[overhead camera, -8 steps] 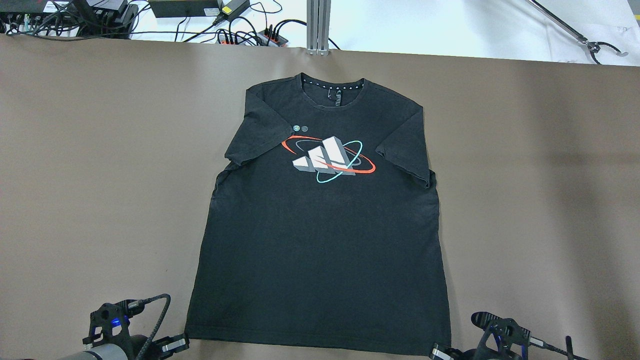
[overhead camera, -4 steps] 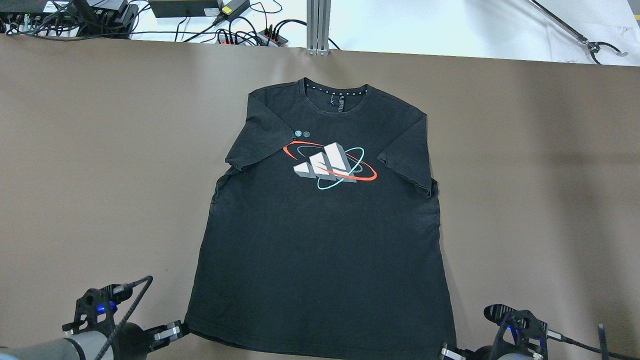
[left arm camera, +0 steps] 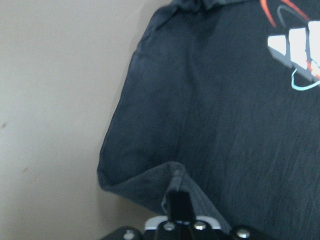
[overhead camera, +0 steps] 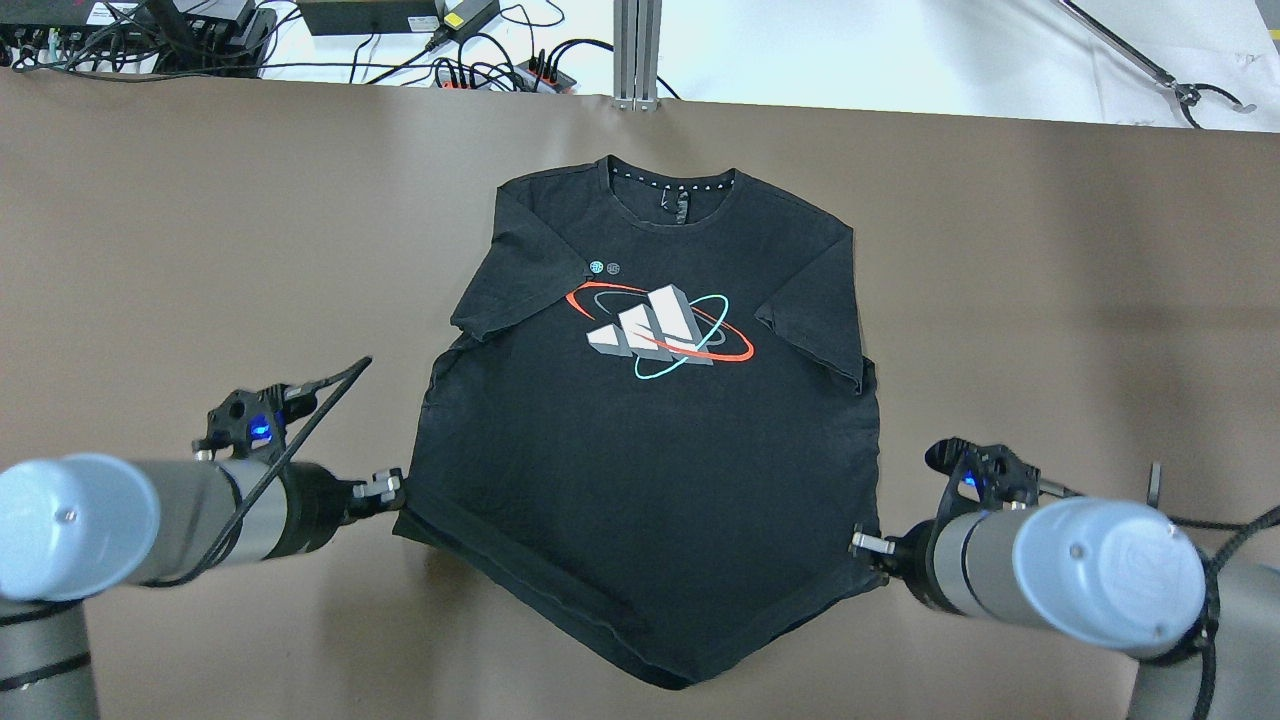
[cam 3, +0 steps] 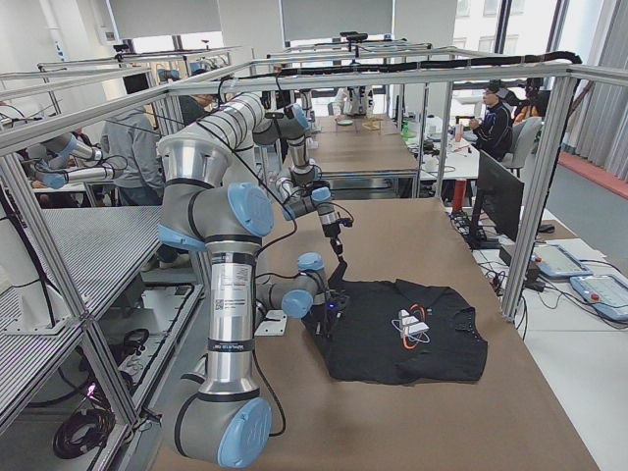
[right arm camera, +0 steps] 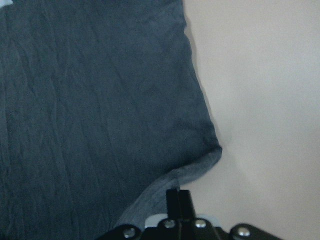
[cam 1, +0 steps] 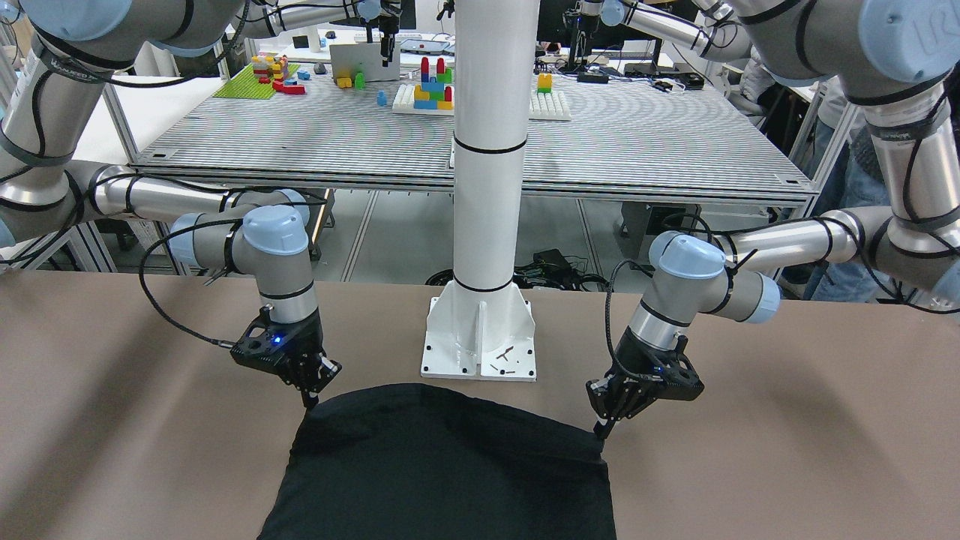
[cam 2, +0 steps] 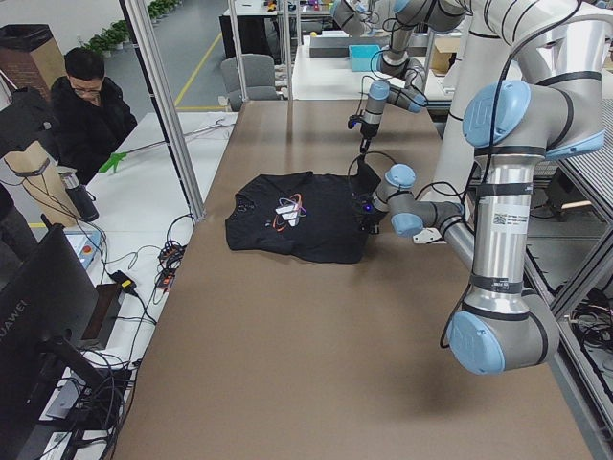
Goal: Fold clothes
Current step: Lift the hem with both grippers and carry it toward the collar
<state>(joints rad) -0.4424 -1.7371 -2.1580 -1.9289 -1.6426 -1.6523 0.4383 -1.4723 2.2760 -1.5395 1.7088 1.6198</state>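
- Overhead: black T-shirt, printed logo up, on brown desk.
- Wrist close-ups: left end effector, right end effector, each clamped tight on a hem corner.

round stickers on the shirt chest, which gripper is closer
Left. The left gripper grips the shirt's hem corner on the round stickers' side; the right gripper grips the opposite corner.

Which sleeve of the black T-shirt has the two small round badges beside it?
The sleeve on the robot's left side: the badges sit at its seam. The opposite sleeve has no badges beside it.
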